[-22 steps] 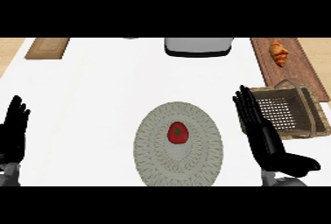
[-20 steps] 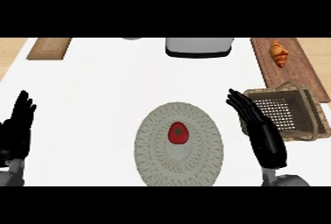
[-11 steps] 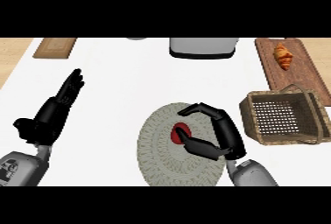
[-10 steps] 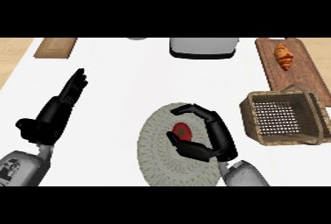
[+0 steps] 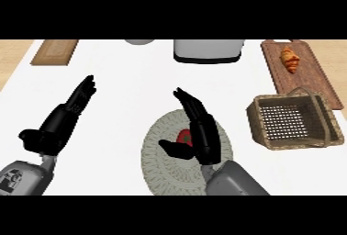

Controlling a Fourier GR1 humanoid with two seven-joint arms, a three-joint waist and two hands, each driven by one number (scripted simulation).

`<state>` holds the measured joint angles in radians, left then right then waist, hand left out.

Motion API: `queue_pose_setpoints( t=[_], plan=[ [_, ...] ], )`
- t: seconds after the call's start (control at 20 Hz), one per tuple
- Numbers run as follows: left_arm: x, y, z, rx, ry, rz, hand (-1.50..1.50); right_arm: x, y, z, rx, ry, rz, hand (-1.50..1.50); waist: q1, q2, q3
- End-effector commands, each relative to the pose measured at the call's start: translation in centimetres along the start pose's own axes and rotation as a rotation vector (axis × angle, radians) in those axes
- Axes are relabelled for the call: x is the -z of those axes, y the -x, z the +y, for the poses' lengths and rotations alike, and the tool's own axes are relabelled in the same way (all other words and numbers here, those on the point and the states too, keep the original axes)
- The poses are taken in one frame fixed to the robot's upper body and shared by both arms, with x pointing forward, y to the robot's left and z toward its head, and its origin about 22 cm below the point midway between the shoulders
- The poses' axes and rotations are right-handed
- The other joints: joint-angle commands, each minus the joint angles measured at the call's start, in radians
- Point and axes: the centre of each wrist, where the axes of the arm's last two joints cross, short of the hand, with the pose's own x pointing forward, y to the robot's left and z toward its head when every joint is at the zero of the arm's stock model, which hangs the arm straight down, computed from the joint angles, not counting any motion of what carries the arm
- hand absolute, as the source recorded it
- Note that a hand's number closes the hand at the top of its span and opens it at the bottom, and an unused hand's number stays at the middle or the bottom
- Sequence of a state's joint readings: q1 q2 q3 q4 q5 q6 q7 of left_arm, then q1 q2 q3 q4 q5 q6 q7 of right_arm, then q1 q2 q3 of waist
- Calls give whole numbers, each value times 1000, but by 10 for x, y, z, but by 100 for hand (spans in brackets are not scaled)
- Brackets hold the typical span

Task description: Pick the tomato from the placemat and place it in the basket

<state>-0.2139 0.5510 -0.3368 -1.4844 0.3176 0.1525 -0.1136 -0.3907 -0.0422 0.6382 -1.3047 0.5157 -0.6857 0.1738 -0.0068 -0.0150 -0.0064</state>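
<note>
Wooden board [image 5: 55,51]: far left corner of the white worktop [image 5: 129,92], lying flat, partly cut by the upper edge of the view.

Left hand [image 5: 59,124]: left side of the worktop, on a grey forearm rising from the lower left. Fingers straight and close together, pointing up and slightly right; thumb out to the lower left. Holds nothing; well apart from the placemat.

Grey round object [image 5: 139,41]: far edge, only its lower rim in view; cannot tell what it is.

Placemat [image 5: 163,156]: round, woven, grey-green, centre of the worktop towards the near edge. Right portion covered by the right forearm.

Tomato [image 5: 183,137]: red, on the placemat, slightly above its middle. Partly hidden; only its left portion shows, between the thumb and the palm of the right hand.

Right hand [image 5: 202,133]: over the placemat, edge-on. Fingers extended, together, pointing up and left beyond the mat's far rim; thumb spread to the left, below the tomato. Fingers not curled round the tomato; contact with the palm cannot be told.

White and dark appliance [image 5: 208,50]: far edge, centre-right.

Basket [image 5: 263,120]: woven, square, perforated floor, right of the placemat and apart from it; handle at its right side.

Cutting board [image 5: 308,75]: brown wood, far right, carrying a croissant [image 5: 291,59].
</note>
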Motion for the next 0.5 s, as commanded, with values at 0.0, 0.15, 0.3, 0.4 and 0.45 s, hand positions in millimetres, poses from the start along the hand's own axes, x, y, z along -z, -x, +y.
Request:
queue_pose_setpoints(
  t=[0.0, 0.15, 0.3, 0.4, 0.45],
  plan=[
    [-6, 1, 4, 8, -9, 27, 0, 17, -4, -13, -217, 63, 50, -150, -31, -19, -3],
    [-9, 4, 9, 14, -25, 22, 0, 33, 4, -33, -434, -35, 167, -150, -36, -21, -5],
    [-6, 3, 3, -4, -14, 28, 0, 37, -20, -31, -547, -234, 257, -150, -32, -17, -3],
    [-6, 0, 12, 5, -17, 27, 0, 45, -49, -38, -553, -308, 304, -150, -29, -15, -1],
    [-5, -1, 10, 6, -17, 23, 0, 32, -62, -30, -548, -378, 309, -150, -34, -15, 0]
  ],
)
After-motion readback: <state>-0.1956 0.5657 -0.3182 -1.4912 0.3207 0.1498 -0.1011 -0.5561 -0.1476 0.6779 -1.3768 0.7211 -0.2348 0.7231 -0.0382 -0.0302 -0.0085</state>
